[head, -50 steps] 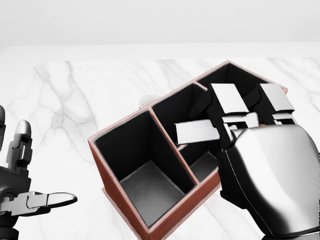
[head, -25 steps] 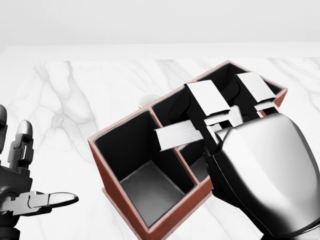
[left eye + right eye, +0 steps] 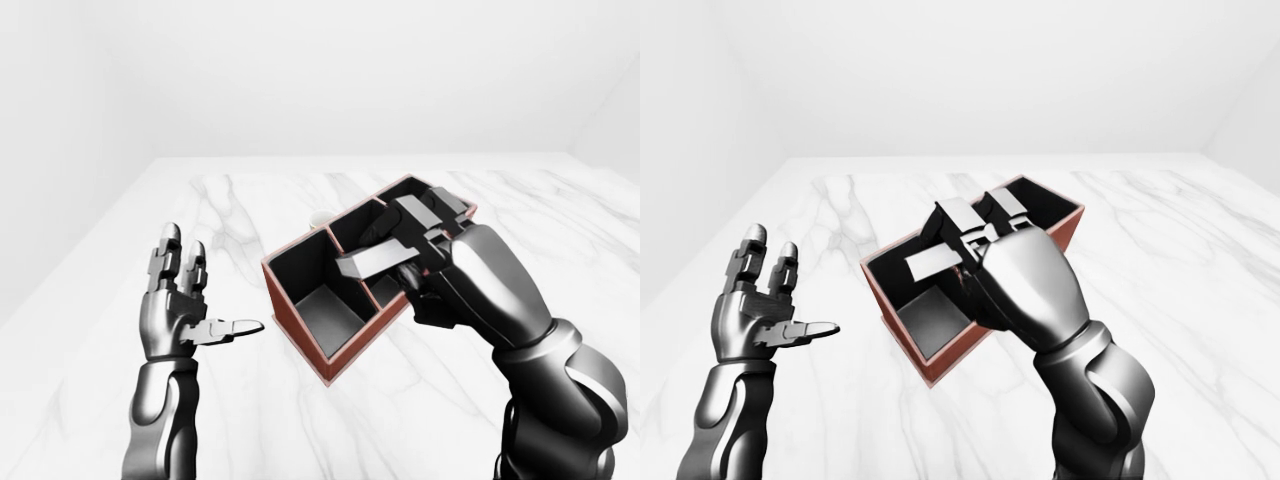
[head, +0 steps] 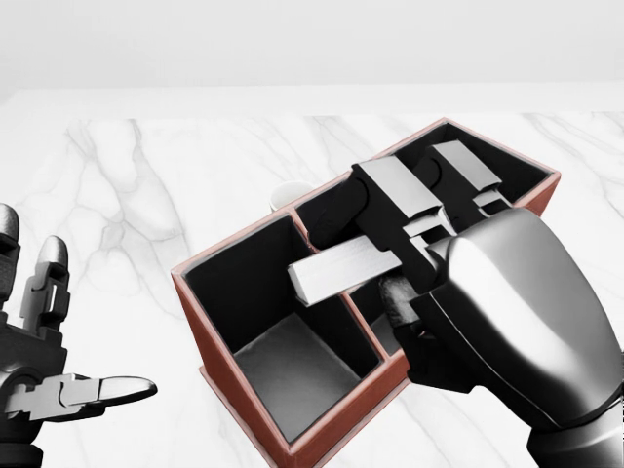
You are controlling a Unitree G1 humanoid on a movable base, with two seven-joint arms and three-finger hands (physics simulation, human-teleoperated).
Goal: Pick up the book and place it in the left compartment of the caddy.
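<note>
The red-brown caddy [image 4: 230,382] lies slanted on the marble table, with three dark compartments. Its left compartment [image 4: 292,375] holds nothing that I can see. My right hand [image 4: 318,250] hovers over the middle compartment, the white book it holds reaching across the divider toward the left one. Under the palm only a small dark brown edge shows; the fingers appear closed round the book and the rest is hidden. My left hand [image 3: 216,286] stands open left of the caddy, palm up and apart from it.
A small white round object [image 4: 286,195] peeks out behind the caddy's upper wall. The white marble table [image 4: 146,185] stretches all around, its far edge meeting a plain white wall at the top of the head view.
My right hand has moved left over the caddy, from the right compartment to above the middle one, the book's end now past the divider. The left hand has hardly shifted.
</note>
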